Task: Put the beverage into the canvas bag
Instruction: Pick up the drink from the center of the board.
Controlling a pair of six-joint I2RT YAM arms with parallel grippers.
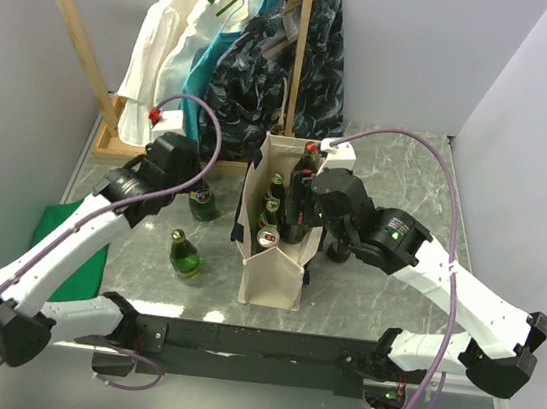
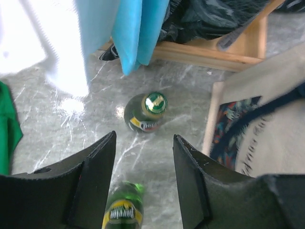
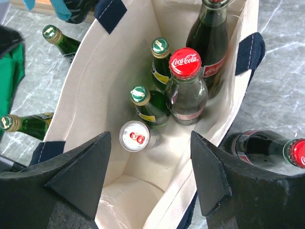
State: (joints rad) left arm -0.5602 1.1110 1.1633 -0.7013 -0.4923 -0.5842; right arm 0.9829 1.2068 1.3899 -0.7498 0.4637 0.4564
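The canvas bag [image 3: 95, 86] stands upright and open mid-table. It holds two green bottles [image 3: 143, 100], a clear Coca-Cola bottle [image 3: 186, 81], a dark cola bottle [image 3: 209, 33] with a red cap, and a can [image 3: 134, 136]. The bag's near end is bare. The right gripper [image 3: 150, 136] hovers above the bag, fingers wide and empty. The left gripper [image 2: 145, 136], part open and empty, hangs over a loose green bottle [image 2: 145, 112] standing on the table [image 1: 409, 172] beside the bag.

1. Top view: bright, even light, seemingly from overhead; soft shadows on the table [image 1: 399, 171].
2. Left wrist: white fabric [image 2: 33, 43] blown out far left, glare beneath it; nearest green bottle [image 2: 121, 212] blurred.
3. Right wrist: evenly lit, sharp inside the canvas bag [image 3: 95, 81].
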